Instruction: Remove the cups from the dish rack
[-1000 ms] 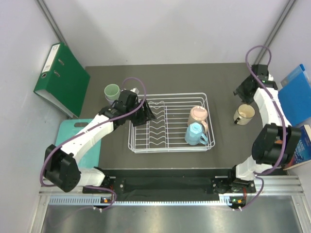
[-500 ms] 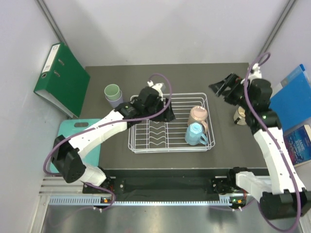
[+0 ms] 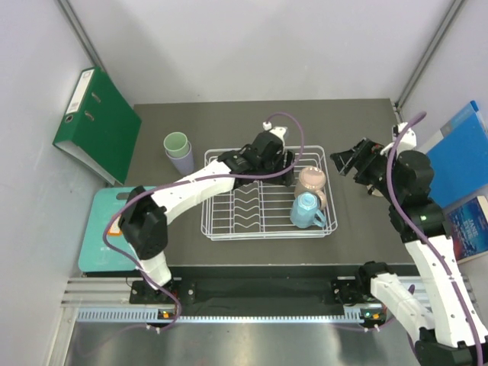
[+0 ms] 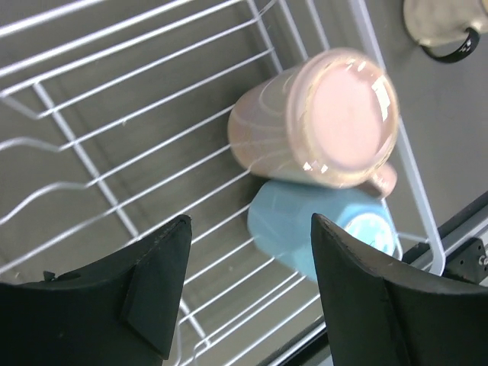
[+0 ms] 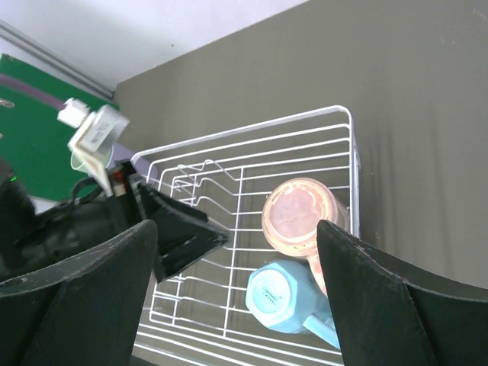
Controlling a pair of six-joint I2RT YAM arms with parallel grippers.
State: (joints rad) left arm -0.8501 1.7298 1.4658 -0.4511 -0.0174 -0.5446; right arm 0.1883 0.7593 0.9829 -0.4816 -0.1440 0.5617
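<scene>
The white wire dish rack sits mid-table. In its right end a pink cup and a light blue handled cup rest bottoms up, touching. My left gripper hovers open over the rack just left of the pink cup; in the left wrist view its jaws are empty above the blue cup and pink cup. My right gripper is open and empty just right of the rack, looking down at both cups. A mint green cup sits stacked in a lavender cup left of the rack. A cream cup stands outside the rack's right rim.
A green binder leans at the back left. A teal cutting board lies at the near left under the left arm. Blue books stand along the right edge. The rack's row of wavy wire dividers is in its left half.
My left arm has swept right across the rack to the pink cup. My right gripper has opened off the cream cup, risen and swung left toward the rack.
</scene>
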